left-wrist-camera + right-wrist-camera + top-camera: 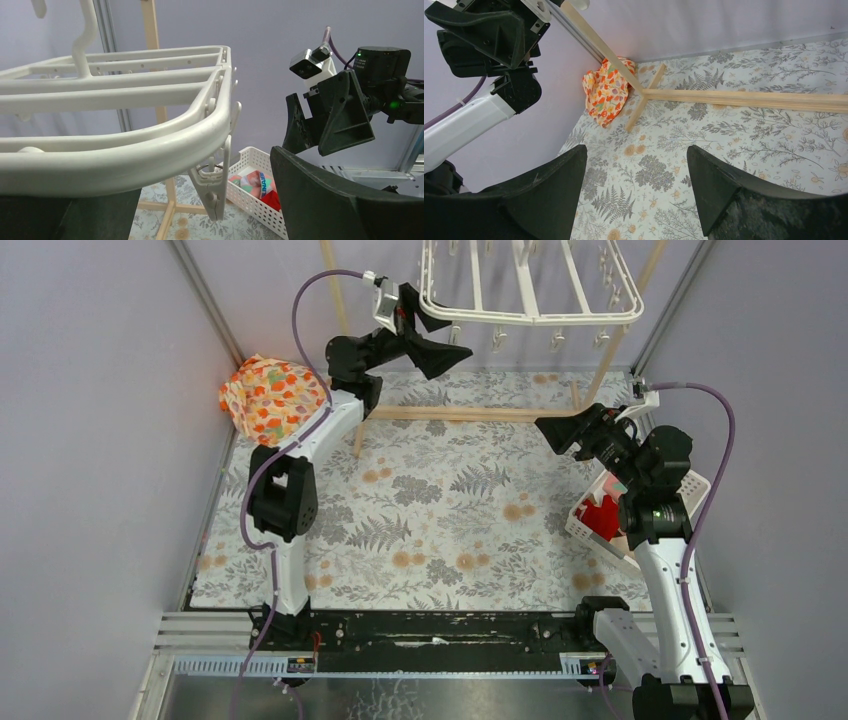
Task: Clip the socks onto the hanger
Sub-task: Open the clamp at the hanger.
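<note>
The white hanger (530, 310) hangs at the back, with clips dangling from its rim. My left gripper (438, 340) is open at its near left corner. In the left wrist view the hanger's rim (125, 145) runs between my spread jaws, and one shut clip (217, 187) hangs between them, untouched. A red sock (603, 517) and a pink sock with a teal patch (257, 182) lie in the white basket (578, 525) on the right. The tan and brown sock is out of view. My right gripper (560, 430) is open and empty, raised above the mat left of the basket.
An orange-flowered cloth bundle (272, 395) lies at the back left corner; it also shows in the right wrist view (606, 90). The light wooden stand (470, 412) has its foot across the back of the flowered mat (440, 510). Walls close in on both sides.
</note>
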`<action>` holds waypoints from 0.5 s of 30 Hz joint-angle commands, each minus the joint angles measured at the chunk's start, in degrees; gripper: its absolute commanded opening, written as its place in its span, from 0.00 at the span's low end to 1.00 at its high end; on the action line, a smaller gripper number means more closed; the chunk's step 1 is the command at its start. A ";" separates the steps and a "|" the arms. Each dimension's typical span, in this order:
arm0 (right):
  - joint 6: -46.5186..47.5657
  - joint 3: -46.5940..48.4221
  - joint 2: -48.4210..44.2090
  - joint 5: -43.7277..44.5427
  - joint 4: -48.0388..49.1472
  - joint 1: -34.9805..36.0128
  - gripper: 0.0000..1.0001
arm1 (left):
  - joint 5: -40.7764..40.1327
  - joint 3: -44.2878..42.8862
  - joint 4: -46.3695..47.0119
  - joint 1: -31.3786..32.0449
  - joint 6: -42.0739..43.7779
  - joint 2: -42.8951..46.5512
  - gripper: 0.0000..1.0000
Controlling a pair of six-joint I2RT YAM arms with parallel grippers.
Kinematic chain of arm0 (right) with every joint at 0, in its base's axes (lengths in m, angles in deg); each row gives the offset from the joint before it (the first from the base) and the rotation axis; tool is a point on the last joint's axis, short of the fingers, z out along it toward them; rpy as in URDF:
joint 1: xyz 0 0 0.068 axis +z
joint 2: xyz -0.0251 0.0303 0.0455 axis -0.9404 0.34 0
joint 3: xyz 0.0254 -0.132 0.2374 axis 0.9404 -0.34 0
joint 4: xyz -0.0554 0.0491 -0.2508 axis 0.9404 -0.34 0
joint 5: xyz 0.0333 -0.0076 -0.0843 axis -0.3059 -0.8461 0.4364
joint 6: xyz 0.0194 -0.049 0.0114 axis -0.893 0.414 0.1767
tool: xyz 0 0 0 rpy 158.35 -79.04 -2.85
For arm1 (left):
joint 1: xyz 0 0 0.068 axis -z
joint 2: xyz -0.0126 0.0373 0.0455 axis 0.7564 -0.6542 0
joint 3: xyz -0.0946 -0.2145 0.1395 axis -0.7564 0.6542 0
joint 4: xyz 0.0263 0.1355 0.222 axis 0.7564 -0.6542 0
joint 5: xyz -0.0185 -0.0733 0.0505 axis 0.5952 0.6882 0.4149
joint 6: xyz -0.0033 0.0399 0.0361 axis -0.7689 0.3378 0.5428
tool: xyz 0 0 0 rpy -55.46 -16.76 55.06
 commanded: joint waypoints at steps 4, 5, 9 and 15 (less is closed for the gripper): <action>0.32 0.44 -1.03 -1.80 1.87 0.16 0.81 | -2.12 -1.12 5.99 -0.82 -2.60 2.65 0.99; 0.35 0.44 -1.11 -1.84 1.82 0.14 0.81 | -2.21 -1.15 6.14 -1.02 -2.79 2.65 0.99; 0.33 0.26 -1.29 -1.57 1.76 0.16 0.81 | -2.36 -0.90 7.86 -1.65 -4.59 2.86 0.98; -0.05 -0.26 -1.36 -1.61 2.07 0.15 0.81 | -2.49 -0.58 10.95 -2.14 -7.13 2.93 0.93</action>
